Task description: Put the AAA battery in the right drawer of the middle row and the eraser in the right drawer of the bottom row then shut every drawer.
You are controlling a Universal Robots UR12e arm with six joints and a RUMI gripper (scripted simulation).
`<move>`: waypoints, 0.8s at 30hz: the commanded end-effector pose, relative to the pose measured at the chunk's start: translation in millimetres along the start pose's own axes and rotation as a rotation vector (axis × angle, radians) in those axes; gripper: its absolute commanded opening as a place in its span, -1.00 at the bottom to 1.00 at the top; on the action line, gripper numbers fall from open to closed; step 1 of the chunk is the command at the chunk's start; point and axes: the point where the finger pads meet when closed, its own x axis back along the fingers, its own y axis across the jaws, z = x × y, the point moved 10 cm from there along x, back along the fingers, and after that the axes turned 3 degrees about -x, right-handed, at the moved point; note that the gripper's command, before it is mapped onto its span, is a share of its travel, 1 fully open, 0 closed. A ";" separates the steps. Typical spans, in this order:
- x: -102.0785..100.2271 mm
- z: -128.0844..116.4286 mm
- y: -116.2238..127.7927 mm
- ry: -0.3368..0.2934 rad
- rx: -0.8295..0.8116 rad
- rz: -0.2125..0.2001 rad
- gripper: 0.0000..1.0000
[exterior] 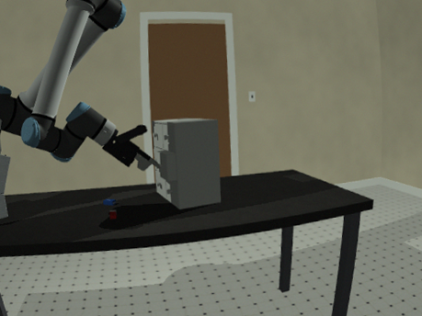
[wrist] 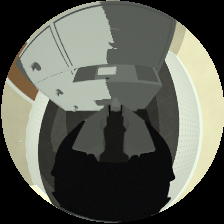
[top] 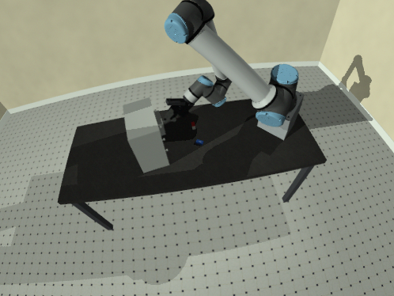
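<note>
The grey chest (top: 144, 134) stands upright on the black table, its drawer fronts facing the arm. It also shows in the exterior view (exterior: 189, 162) and the wrist view (wrist: 100, 45). My gripper (exterior: 153, 163) is shut on the handle of the right drawer in the middle row (exterior: 164, 162), which stands a little way out of the chest. In the wrist view that drawer (wrist: 117, 80) is right in front of the fingers. A small red object, likely the AAA battery (top: 193, 126), stands on the table in front of the chest. A small blue block, likely the eraser (top: 198, 142), lies beside it.
The arm's base (top: 278, 115) is mounted at the table's far right corner. The other drawers look shut, their small knobs (wrist: 59, 91) showing at the left of the wrist view. A brown door (exterior: 190, 93) is behind the table.
</note>
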 end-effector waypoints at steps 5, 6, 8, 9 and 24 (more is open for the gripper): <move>-4.4 4.2 -0.2 0.001 0.000 0.000 -0.86; -4.4 4.2 -0.2 0.001 0.000 0.000 -0.86; -5.5 5.1 -0.2 0.001 0.000 0.000 -0.86; -6.1 5.6 -0.2 0.001 0.000 0.000 -0.86; -13.0 11.4 -0.5 0.001 0.000 0.000 -0.86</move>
